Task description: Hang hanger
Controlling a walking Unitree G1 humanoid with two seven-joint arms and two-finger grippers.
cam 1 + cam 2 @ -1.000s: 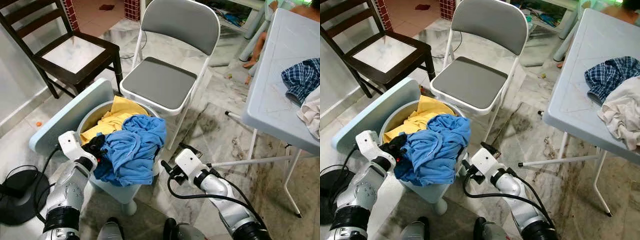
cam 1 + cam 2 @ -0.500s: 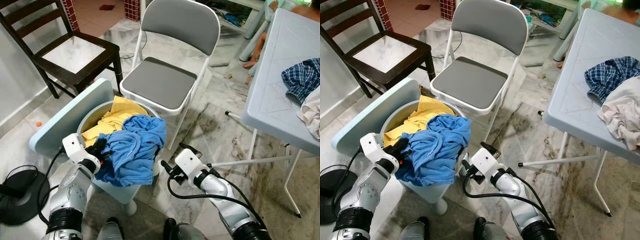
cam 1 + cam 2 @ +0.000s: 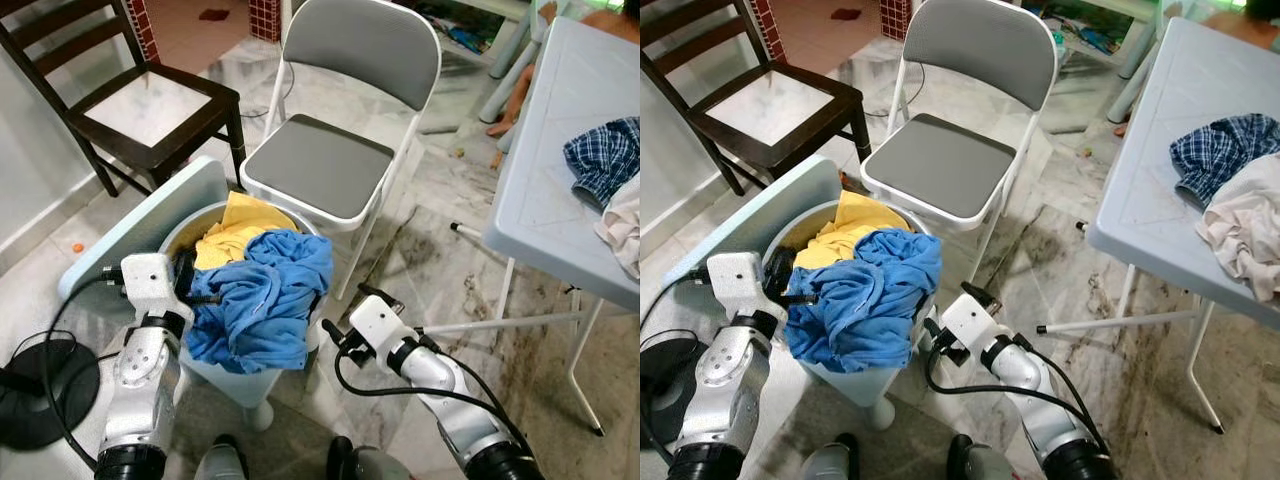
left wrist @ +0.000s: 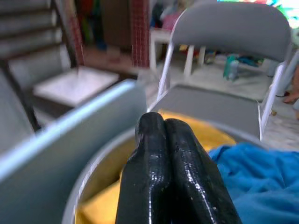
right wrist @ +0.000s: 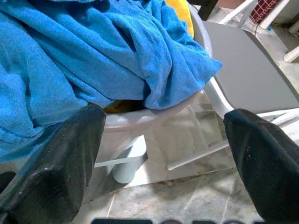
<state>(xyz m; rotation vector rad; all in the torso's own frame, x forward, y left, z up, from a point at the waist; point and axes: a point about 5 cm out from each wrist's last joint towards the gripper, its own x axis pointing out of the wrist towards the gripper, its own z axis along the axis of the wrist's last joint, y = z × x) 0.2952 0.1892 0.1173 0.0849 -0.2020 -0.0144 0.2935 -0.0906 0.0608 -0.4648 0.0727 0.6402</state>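
No hanger can be made out. A pale round laundry bin [image 3: 176, 232] stands in front of me, holding a blue garment [image 3: 265, 295] over a yellow one [image 3: 235, 225]. My left gripper [image 3: 190, 280] is at the bin's left rim beside the blue garment. In the left wrist view its fingers [image 4: 161, 140] are pressed together with nothing between them, pointing over the yellow cloth. My right gripper [image 3: 345, 315] is low at the bin's right side, open and empty; its wrist view looks past wide-apart fingertips [image 5: 60, 154] at the blue garment [image 5: 93, 60].
The backrest of the pale blue seat under the bin stands at the bin's left. A grey folding chair [image 3: 320, 165] stands just behind the bin, a dark wooden chair [image 3: 150, 105] at far left. A light table [image 3: 560, 180] on the right carries a plaid shirt [image 3: 605, 155] and pale cloth [image 3: 625, 225]. A black round base [image 3: 40, 385] lies at left.
My left gripper has come off the blue garment's edge and swung up and left to the bin's rim. The right arm has not moved.
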